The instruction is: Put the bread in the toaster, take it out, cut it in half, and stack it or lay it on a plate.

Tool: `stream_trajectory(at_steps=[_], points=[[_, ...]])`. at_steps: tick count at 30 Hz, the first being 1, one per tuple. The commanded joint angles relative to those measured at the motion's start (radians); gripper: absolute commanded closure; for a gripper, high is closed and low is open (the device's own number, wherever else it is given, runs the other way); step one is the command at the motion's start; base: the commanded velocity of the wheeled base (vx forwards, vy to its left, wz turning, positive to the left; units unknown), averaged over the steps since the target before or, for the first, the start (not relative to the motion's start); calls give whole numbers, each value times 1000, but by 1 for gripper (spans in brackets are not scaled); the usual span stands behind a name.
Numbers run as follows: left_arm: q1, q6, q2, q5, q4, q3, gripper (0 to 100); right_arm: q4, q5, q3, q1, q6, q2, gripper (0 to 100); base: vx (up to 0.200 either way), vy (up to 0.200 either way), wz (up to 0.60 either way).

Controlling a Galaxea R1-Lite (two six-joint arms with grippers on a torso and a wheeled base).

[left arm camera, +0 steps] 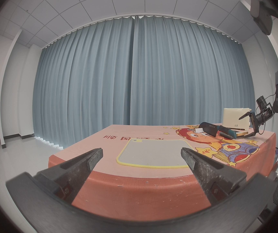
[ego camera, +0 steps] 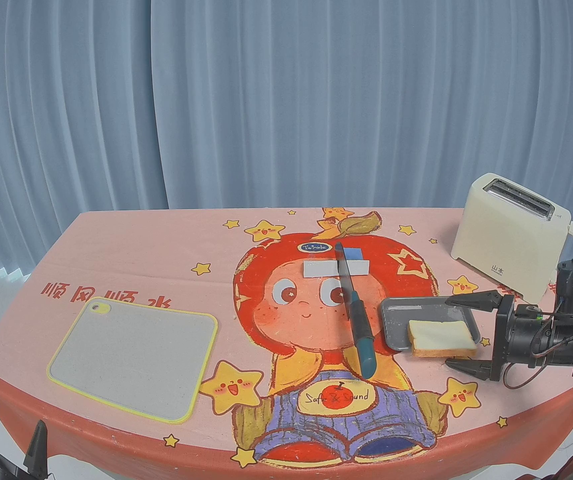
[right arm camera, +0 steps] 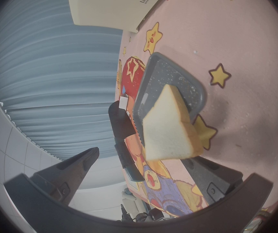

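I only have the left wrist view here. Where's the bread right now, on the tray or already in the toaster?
Observer: On the tray. The bread lies flat at the near right corner of the grey tray.
Operator: Has the right gripper got it?
Observer: Not yet. The right gripper is open, one finger on each side of the bread.
Operator: Toaster free?
Observer: Nothing sticks out of the toaster slot in the head view.
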Motion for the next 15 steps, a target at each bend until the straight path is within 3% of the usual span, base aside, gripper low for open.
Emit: stream_trajectory(at_steps=[1,15], points=[[0,0,-5,0,0,18,0,-45,1,11,-11,1,28,0,0,0,0],[0,0,-5,0,0,18,0,-77,2,14,-38,6,59,0,0,0,0]])
